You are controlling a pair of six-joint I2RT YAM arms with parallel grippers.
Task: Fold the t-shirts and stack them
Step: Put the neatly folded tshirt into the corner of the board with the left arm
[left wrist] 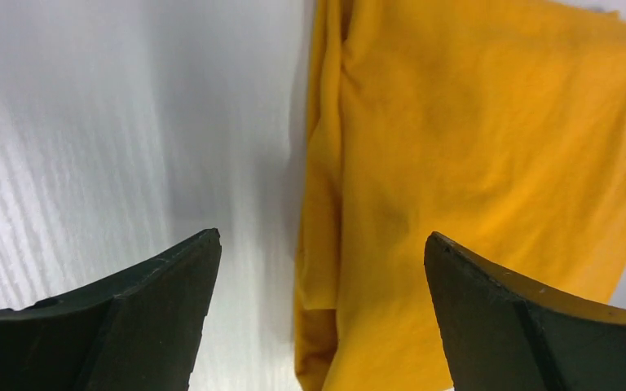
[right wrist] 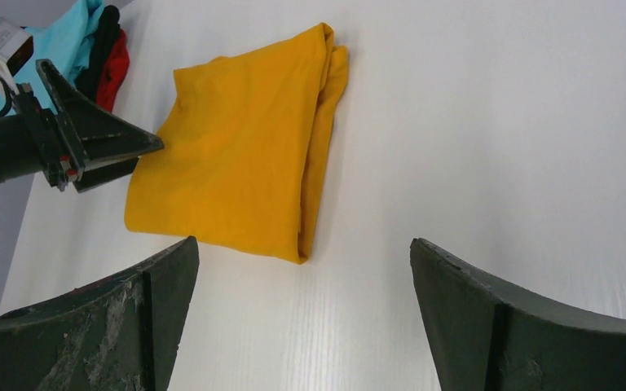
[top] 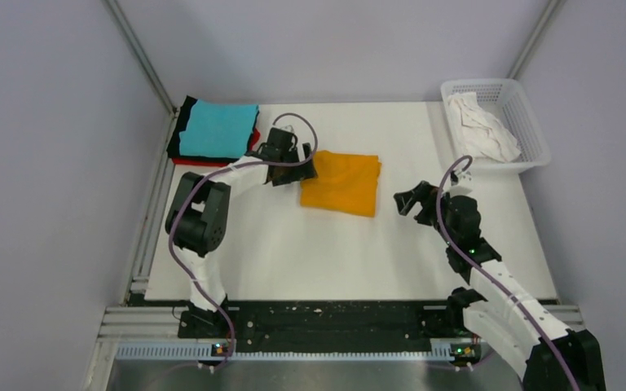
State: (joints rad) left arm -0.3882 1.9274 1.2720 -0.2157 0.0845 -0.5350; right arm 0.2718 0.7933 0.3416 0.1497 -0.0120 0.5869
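A folded orange-yellow t-shirt lies mid-table; it also shows in the left wrist view and the right wrist view. My left gripper is open at its left edge, its jaws straddling the folded edge, holding nothing. My right gripper is open and empty, a little to the right of the shirt over bare table. A stack at the back left has a cyan t-shirt on top, with red and black ones under it. A crumpled white t-shirt lies in the basket.
A white plastic mesh basket stands at the back right corner. The white table ends at a metal rail on the left and a black strip in front. Grey walls close in the sides and back.
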